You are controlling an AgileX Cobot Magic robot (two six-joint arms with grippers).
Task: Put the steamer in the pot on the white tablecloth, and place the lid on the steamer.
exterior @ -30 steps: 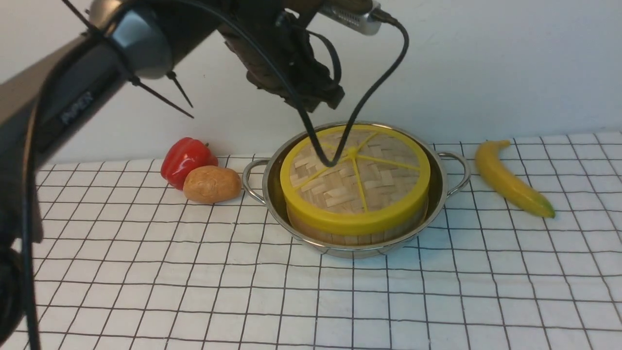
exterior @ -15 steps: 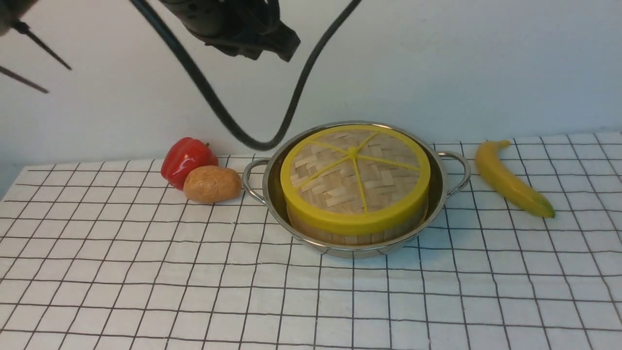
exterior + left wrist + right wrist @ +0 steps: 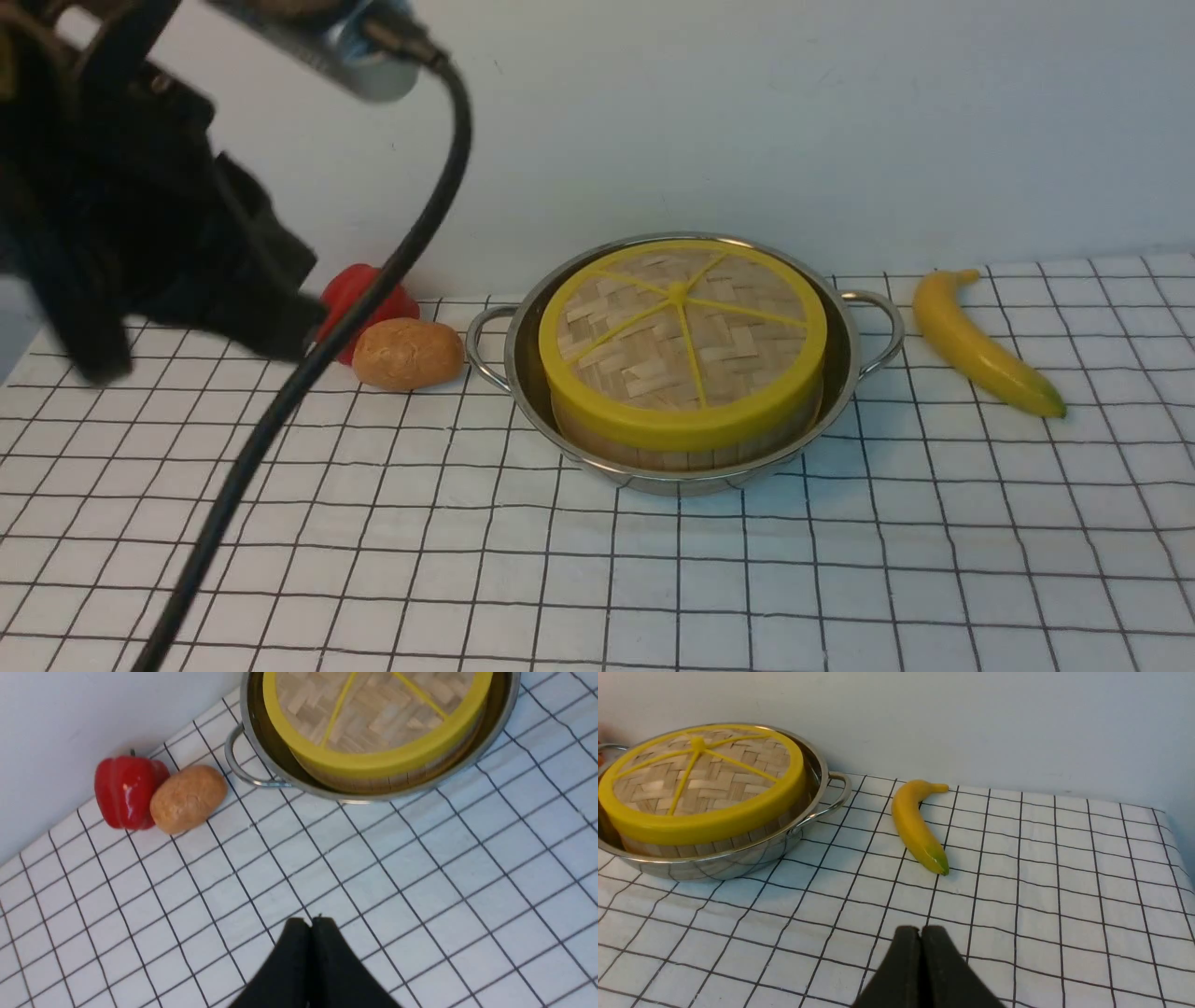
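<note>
The pot (image 3: 519,366) stands on the white tablecloth (image 3: 653,579) at the back middle. The steamer (image 3: 691,455) sits inside it, with only its pale wooden wall showing. The lid (image 3: 681,327) lies flat on the steamer and covers it. My left gripper (image 3: 310,919) is shut and empty above bare cloth, well short of the pot (image 3: 261,760). In the front view the left arm (image 3: 168,252) is a blurred dark mass at the left. My right gripper (image 3: 920,927) is shut and empty over the cloth, apart from the pot (image 3: 817,812) and lid (image 3: 700,784).
A red pepper (image 3: 359,294) and a brown potato (image 3: 407,353) lie close to the pot's left handle. A banana (image 3: 980,345) lies right of the pot. A black cable (image 3: 308,373) hangs across the left side. A white wall stands behind.
The left arm has pulled away from above the lid, first up and then to the left and nearer the camera. The lid, steamer and pot have not moved.
</note>
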